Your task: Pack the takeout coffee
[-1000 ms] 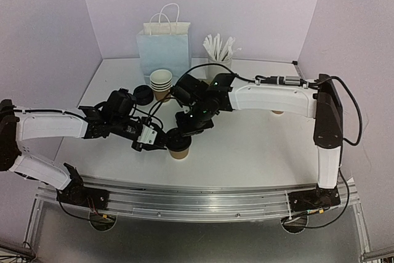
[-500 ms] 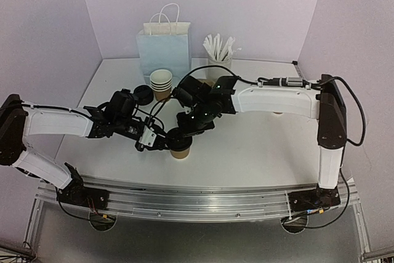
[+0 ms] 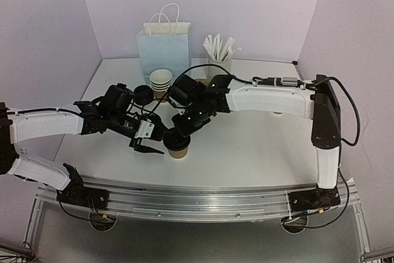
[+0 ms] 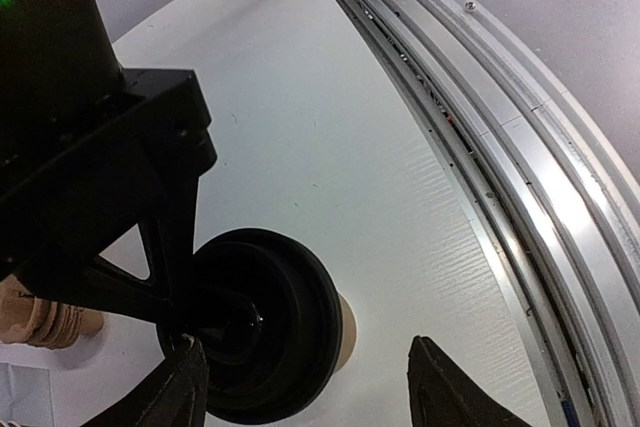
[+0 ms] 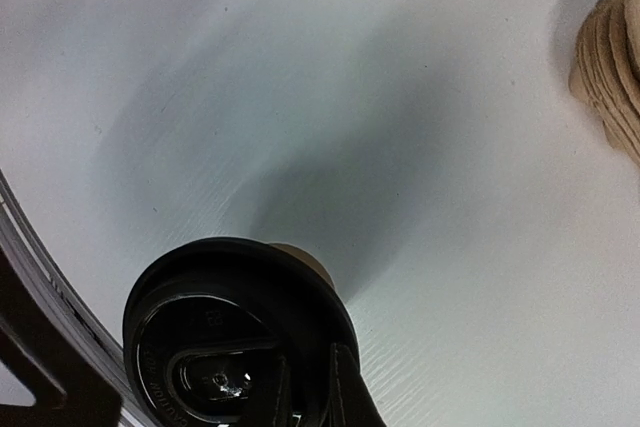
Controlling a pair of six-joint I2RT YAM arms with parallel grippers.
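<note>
Two black tools are crowding one small brown kraft-paper cup (image 3: 180,151), which is standing upright on the white table (image 3: 258,146) near its front edge, between the two arms. A round black plastic lid (image 3: 175,140) is sitting on top of the cup.

The right tool (image 3: 183,130) is hanging over the cup from behind and resting on that lid. In the right wrist view one slim black finger (image 5: 343,387) is lying across the lid's top, near its rim. Its fingers are appearing close together, but whether they are pinching the lid or merely pressing on it, I cannot tell.

The left tool (image 4: 318,389) is sitting low at the cup's left side, released and grasping nothing. In the left wrist view its tips are standing wide apart, one fingertip (image 4: 188,379) overlapping the lid's edge and the other fingertip (image 4: 447,394) well clear of the cup, over bare table.

Behind the lidded cup, a stack of empty brown kraft-paper cups (image 3: 161,82) with white rims is standing upright, and just left of it a loose black lid (image 3: 143,95) is lying on the table. Farther back, a pale blue paper bag (image 3: 163,50) with white handles is standing by the rear wall, with a white holder of white sticks (image 3: 220,61) to its right. A silver metal rail (image 4: 520,147) is running along the table's near edge.
</note>
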